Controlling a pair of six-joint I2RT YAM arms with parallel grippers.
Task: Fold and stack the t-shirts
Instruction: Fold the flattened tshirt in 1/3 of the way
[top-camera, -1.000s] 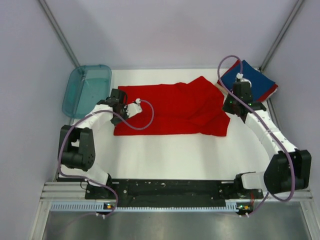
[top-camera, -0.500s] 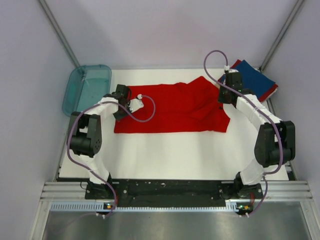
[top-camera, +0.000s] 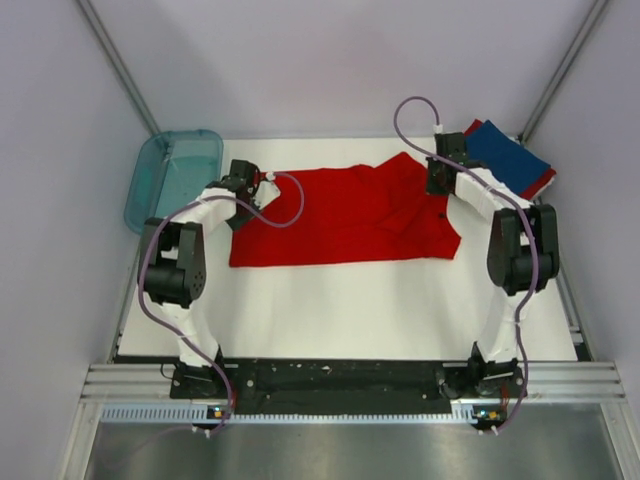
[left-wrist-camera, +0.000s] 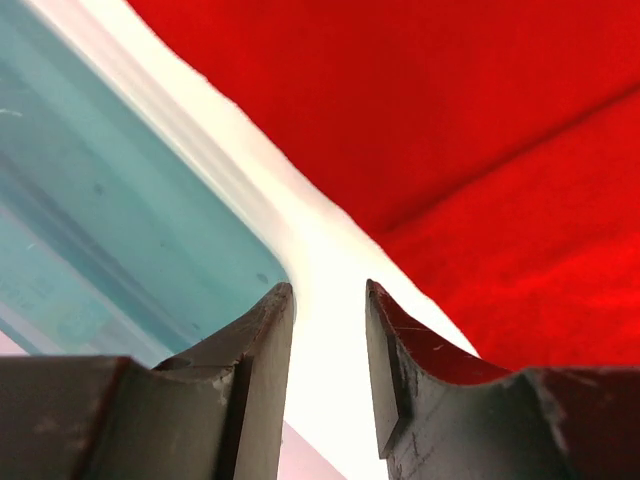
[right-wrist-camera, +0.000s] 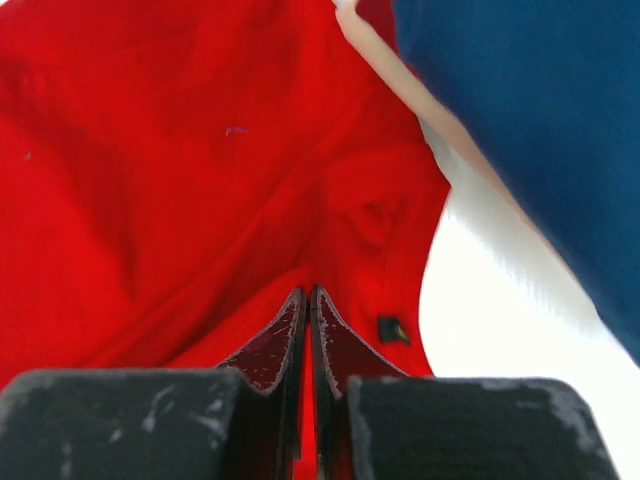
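Red tee: lying flat across the table, running left to right, right end rumpled; probably being laid out for a fold.
Left gripper: hovering at the tee's left edge, jaws partly apart and holding nothing; bare table is showing between them, with the tray just beside.
Right gripper: sitting closed, tips together above the rumpled right end; cannot tell whether it is pinching cloth.
Navy tee: lying folded at the far right corner, on top of the stack.

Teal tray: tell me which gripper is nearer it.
Left. The left gripper hangs just beside the tray's edge; the right gripper is across the red shirt, at its far end.
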